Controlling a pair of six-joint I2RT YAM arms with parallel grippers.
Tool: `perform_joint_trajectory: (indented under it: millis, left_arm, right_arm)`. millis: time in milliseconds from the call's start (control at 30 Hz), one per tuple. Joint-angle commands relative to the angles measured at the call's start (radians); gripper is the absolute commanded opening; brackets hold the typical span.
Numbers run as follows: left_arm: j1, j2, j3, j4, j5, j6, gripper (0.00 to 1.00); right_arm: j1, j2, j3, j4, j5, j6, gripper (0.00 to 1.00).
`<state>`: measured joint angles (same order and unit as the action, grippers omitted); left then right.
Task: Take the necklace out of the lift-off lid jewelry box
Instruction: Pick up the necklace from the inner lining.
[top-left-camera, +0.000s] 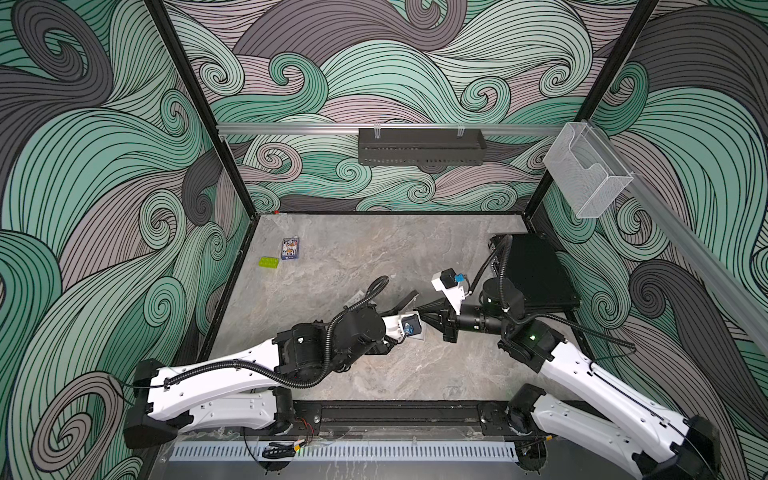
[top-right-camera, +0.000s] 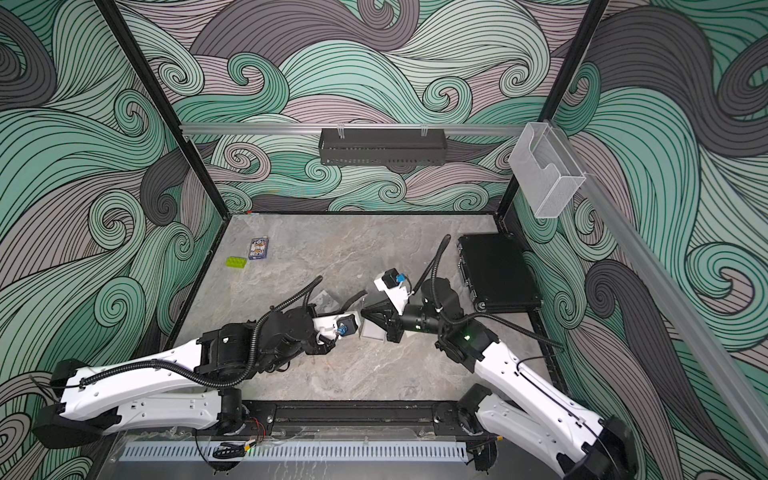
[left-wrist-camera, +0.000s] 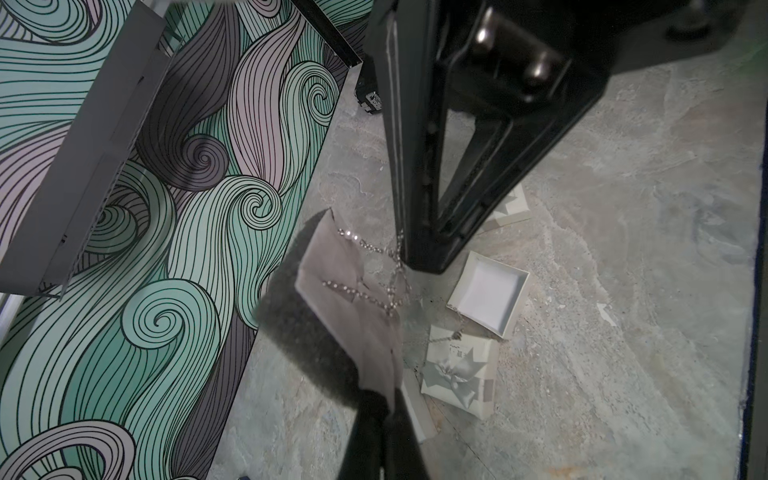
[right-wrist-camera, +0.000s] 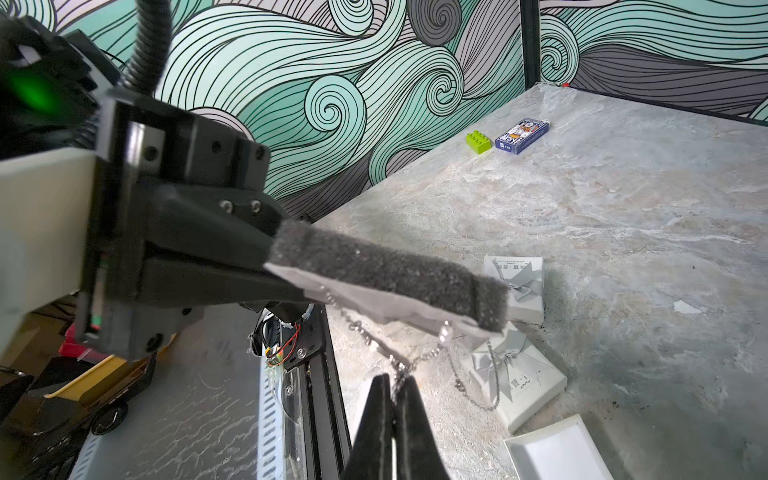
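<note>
Nearest, in the right wrist view: right gripper (right-wrist-camera: 392, 390) pressed fully closed, with a strand of the necklace (right-wrist-camera: 419, 357) pinched between its tips. A thin silver chain of small links, glinting in places, hanging slack in 2 strands from the foam insert (right-wrist-camera: 386, 270) down to that pinch.

Just above, raised clear of the table (right-wrist-camera: 623, 216): left gripper (right-wrist-camera: 278, 262) clamped tight on one end of the insert. Dark spongy foam on one side, a pale grey card face on the other, with the chain crossing that grey face twice and caught at its edges.

Below, lying flat: the white box base (left-wrist-camera: 488, 295), open side up. Just beside it, the lid (right-wrist-camera: 515, 374), pale grey with a silver bow. A loose tail of chain across the corner of the lid; touching or hanging just above, cannot tell.

A little farther on, a second bow-topped box (right-wrist-camera: 517, 286), close to the lid.

Well beyond, near the far left corner: a green brick (right-wrist-camera: 478, 141) just beside a blue card pack (right-wrist-camera: 521, 135). Along the far right wall, a flat black case (top-right-camera: 496, 270).
</note>
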<state>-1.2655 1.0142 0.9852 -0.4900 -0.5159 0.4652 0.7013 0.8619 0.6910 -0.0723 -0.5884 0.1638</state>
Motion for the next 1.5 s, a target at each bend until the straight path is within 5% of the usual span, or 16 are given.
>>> perform_joint_trajectory:
  millis: [0,233,567,967,1467]
  left_arm:
    - [-0.008,-0.022,-0.007,0.009,-0.012,-0.069,0.00]
    - [-0.008,-0.052,-0.079,-0.004,0.140,-0.169,0.00]
    - [-0.025,-0.013,-0.150,0.049,0.331,-0.303,0.00]
    - [-0.074,-0.031,-0.227,0.117,0.321,-0.428,0.00]
    - [-0.078,-0.118,-0.210,0.080,0.116,-0.586,0.00]
  right_arm:
    - [0.004,-0.042,0.015,-0.085,0.040,-0.012,0.00]
    - [0.004,-0.095,0.119,-0.182,0.101,-0.045,0.00]
    - [-0.008,0.045,0.298,-0.232,0.228,-0.083,0.00]
    - [-0.083,0.240,0.448,-0.231,0.266,-0.049,0.00]
    - [-0.180,0.637,0.564,-0.243,0.296,-0.084,0.00]
